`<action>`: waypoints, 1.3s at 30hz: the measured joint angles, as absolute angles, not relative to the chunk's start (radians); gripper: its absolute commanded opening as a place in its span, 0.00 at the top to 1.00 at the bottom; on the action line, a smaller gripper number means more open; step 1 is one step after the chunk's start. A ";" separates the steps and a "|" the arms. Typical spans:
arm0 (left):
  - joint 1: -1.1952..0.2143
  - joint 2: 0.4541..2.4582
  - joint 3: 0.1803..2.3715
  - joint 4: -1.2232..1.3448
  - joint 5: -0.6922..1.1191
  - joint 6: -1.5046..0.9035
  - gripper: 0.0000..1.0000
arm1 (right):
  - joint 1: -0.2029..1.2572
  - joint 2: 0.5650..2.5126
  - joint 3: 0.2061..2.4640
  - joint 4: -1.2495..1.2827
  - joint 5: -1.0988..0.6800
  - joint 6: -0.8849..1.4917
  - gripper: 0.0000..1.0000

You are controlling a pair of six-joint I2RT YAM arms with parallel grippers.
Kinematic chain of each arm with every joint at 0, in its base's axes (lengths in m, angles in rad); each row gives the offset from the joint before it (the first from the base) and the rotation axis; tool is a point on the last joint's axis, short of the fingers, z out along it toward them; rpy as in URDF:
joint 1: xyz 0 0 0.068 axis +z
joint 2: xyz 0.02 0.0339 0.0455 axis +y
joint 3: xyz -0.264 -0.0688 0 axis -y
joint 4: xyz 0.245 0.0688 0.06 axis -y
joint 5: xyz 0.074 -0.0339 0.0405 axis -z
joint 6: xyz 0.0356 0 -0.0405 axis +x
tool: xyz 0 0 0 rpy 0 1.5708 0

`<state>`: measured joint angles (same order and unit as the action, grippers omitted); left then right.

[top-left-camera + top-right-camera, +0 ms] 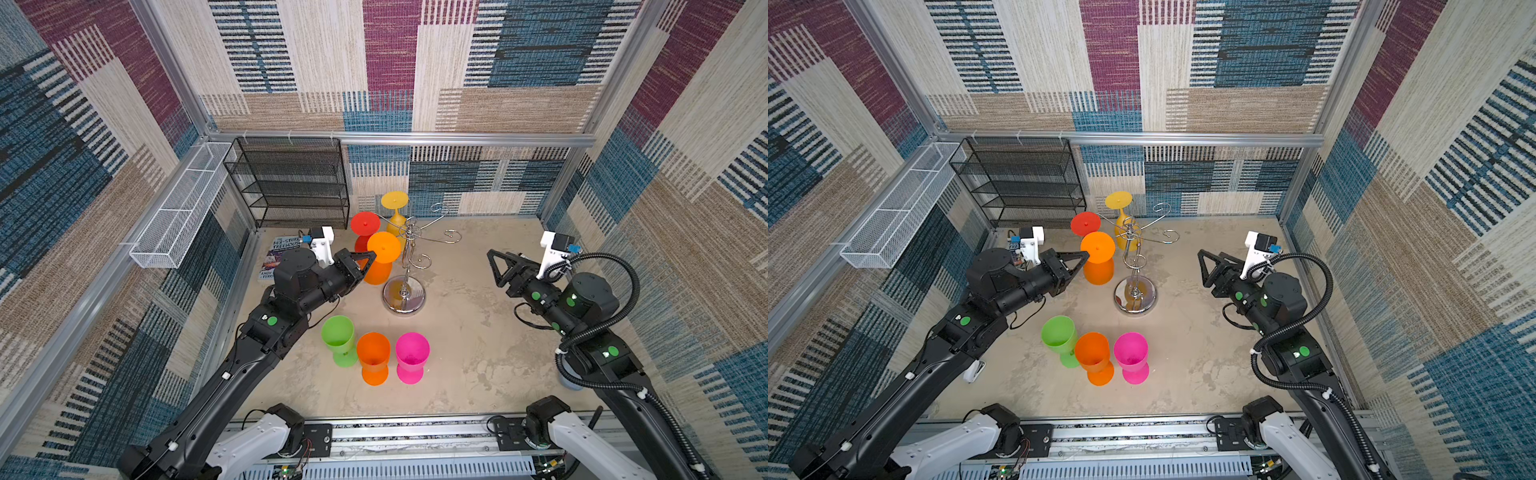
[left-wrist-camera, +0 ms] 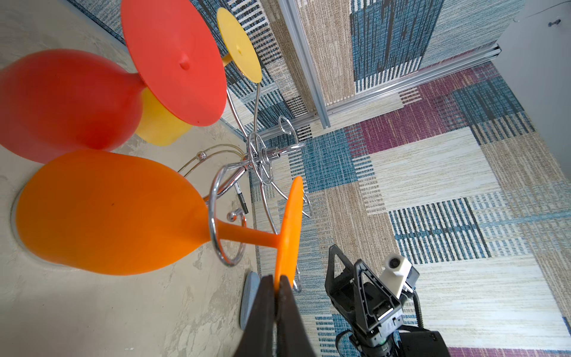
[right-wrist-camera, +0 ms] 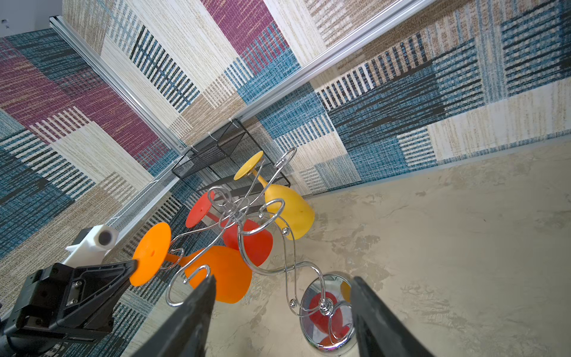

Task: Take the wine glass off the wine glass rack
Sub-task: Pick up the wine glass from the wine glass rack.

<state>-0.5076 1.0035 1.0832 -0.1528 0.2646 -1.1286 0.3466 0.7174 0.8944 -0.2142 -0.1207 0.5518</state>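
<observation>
Black mesh shelf (image 1: 286, 183) in the back corner — white wire basket (image 1: 183, 208) beside it, a book (image 1: 279, 250) lying near.

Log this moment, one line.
left end effector: shut on hanging orange glass foot | right end effector: open | rack: glass not yet off

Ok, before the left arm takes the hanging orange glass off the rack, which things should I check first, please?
1. Left pincer shut on the foot of the hanging orange glass: ok.
2. Stem free of the wire loop of the rack: not ok, the loop rings it.
3. Right pincer open, away from the rack: ok.
4. Red glass apart from the orange one: cannot tell.
5. Rack base flat on the table: ok.
</observation>
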 measured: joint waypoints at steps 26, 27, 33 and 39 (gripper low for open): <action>-0.427 1.032 1.090 -0.196 0.310 -1.265 1.00 | 0.345 0.722 0.894 -0.214 -0.123 0.553 0.30; -0.426 1.040 1.090 -0.189 0.317 -1.269 1.00 | 0.345 0.721 0.894 -0.214 -0.123 0.553 0.30; -0.426 1.089 1.110 -0.145 0.347 -1.287 1.00 | 0.343 0.712 0.888 -0.214 -0.123 0.553 0.30; -0.426 1.114 1.135 -0.123 0.372 -1.287 1.00 | 0.341 0.705 0.885 -0.214 -0.123 0.553 0.30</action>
